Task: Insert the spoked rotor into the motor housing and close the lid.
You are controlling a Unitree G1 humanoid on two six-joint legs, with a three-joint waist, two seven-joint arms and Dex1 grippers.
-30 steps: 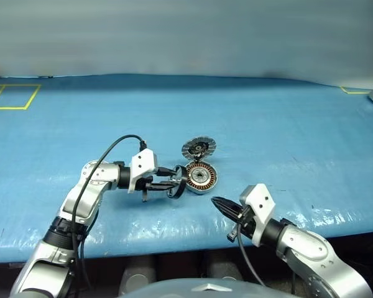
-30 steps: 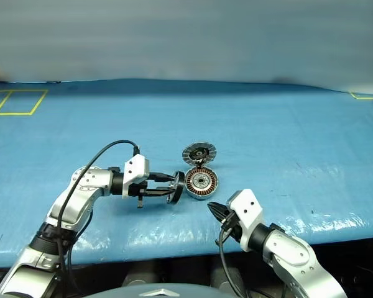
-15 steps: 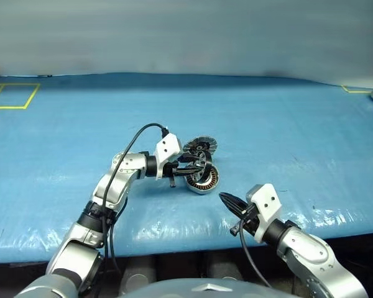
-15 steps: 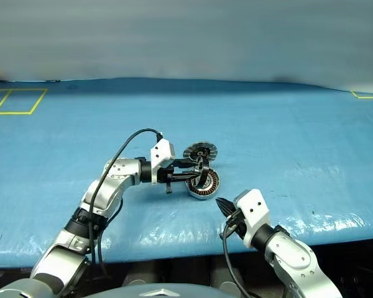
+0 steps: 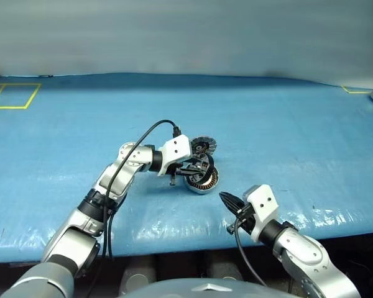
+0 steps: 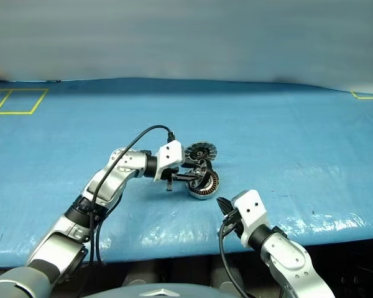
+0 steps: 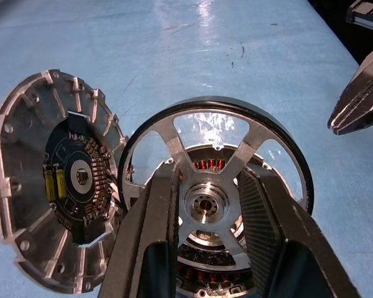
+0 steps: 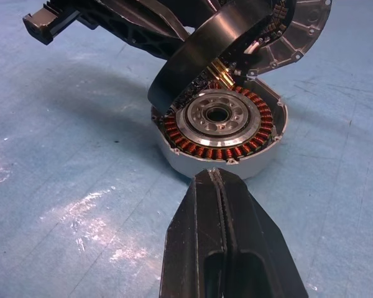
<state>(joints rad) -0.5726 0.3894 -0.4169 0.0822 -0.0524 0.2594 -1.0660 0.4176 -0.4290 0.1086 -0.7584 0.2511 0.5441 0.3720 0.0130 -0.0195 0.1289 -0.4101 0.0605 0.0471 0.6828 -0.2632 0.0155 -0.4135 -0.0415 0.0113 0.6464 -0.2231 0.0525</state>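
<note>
Rotor not yet seated, lid not yet on; the job was roughly at the insertion step. The left gripper was clamped on the spoked rotor, fingers pinching either side of its hub, holding it tilted on edge right over the motor housing. In the right wrist view the rotor's dark rim hung above the housing's far edge, slanted, not dropped into the copper windings; whether it touched the rim I couldn't tell. The housing sat open on the blue table cover, windings and central hub exposed. The lid lay tilted on the cover at about 12 o'clock from the housing, just beside it, ribbed face up, untouched. The right gripper had its fingers pressed together, holding nothing, hovering near the housing at its 5 o'clock side in the head view, pointing at it. Left to do, by my read: level the rotor, lower it onto the hub, release, then fetch the lid and press it on.
</note>
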